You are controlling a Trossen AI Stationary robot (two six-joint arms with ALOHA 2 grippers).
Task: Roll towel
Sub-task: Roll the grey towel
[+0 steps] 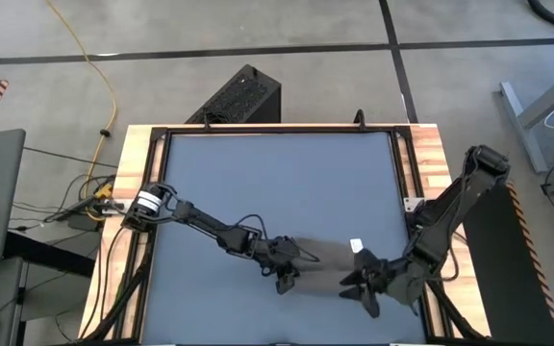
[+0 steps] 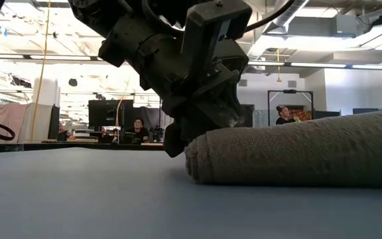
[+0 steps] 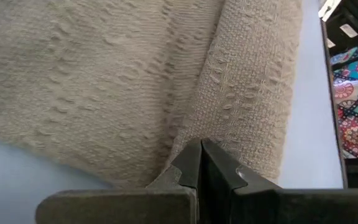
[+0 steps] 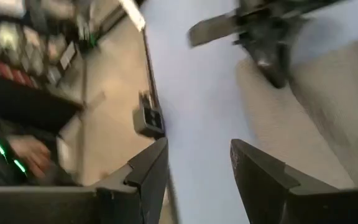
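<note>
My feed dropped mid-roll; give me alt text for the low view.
A rolled towel lies on the blue table, filling the right side. The left gripper, shut, presses against the roll's left end from above. People sit at desks far behind.

I see the towel (image 1: pixel 327 258) lying rolled on the table (image 1: pixel 277 183) | left gripper (image 1: pixel 287 279) at its left end, touching | right gripper (image 1: pixel 362 285) at its right end | tag (image 1: pixel 357 245) beside the right gripper

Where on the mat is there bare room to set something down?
The blue mat is bare across its far half and near-left corner. It is crowded just nearer than the middle, where the left gripper, the rolled towel and the right gripper sit together.
</note>
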